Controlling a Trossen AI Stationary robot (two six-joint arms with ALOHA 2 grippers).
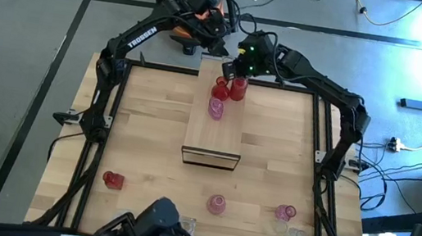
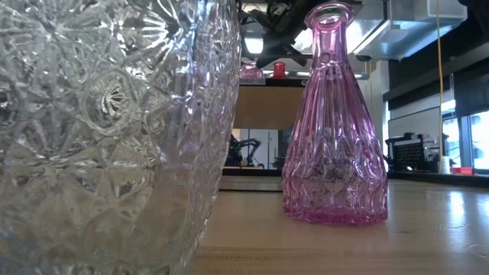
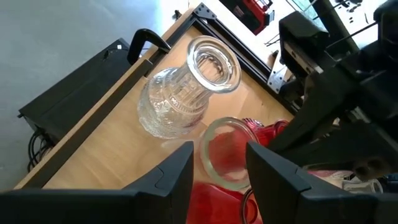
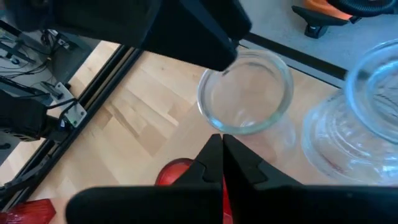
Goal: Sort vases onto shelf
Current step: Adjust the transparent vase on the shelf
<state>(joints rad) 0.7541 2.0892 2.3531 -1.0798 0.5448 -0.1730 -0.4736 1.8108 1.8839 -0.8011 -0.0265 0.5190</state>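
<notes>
Reaching over the far end of the shelf [image 1: 214, 127], both arms meet above a small bunch of vases; the shelf is a long light board that lies down the middle of the table [image 1: 143, 133], with its dark edge at the near end; on its far end stand a red vase [image 1: 237, 88], another red one [image 1: 219, 91] and a pink vase [image 1: 216, 108], all close together.

The left gripper [image 3: 219, 163] hangs over this bunch with its two dark fingers [image 3: 177, 168] spread apart; the round glass mouth of a vase [image 3: 225, 152] shows in the gap between them, and I cannot tell if the fingers touch it; a clear cut-glass vase [image 3: 180, 93] stands just beside it on the wood.

The right gripper [image 4: 222, 155] is right there too, close to the left one; its fingertips are pressed together with nothing between them; past them sits a clear round glass rim [image 4: 245, 92], and a part of one more clear vase [image 4: 357, 118] shows at the side.

More vases wait along the near side of the table, well apart from the shelf; a red one [image 1: 112, 179] on the left, a pink one [image 1: 217, 205] in the middle, and a pink one [image 1: 285, 214] with a clear one [image 1: 295, 235] near the right corner; the low camera sits very close to a big clear vase [image 2: 107, 130] and a tall pink vase [image 2: 335, 130].
</notes>
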